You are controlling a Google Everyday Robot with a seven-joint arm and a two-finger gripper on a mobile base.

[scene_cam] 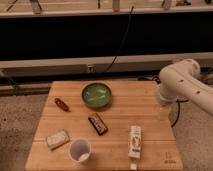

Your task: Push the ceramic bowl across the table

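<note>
The green ceramic bowl (pixel 97 95) sits upright on the far middle of the light wooden table (pixel 145 107). It is round, shallow and glossy, with a darker rim. My white arm (pixel 180 82) bends in from the right. My gripper (pixel 164 111) hangs at the arm's lower end over the table's right edge, well to the right of the bowl and apart from it.
A small red object (pixel 62 104) lies left of the bowl. A brown snack bar (pixel 98 123) lies in front of it. A white cup (pixel 80 150), a pale packet (pixel 57 138) and a white carton (pixel 134 141) lie near the front edge. A dark wall and cable are behind.
</note>
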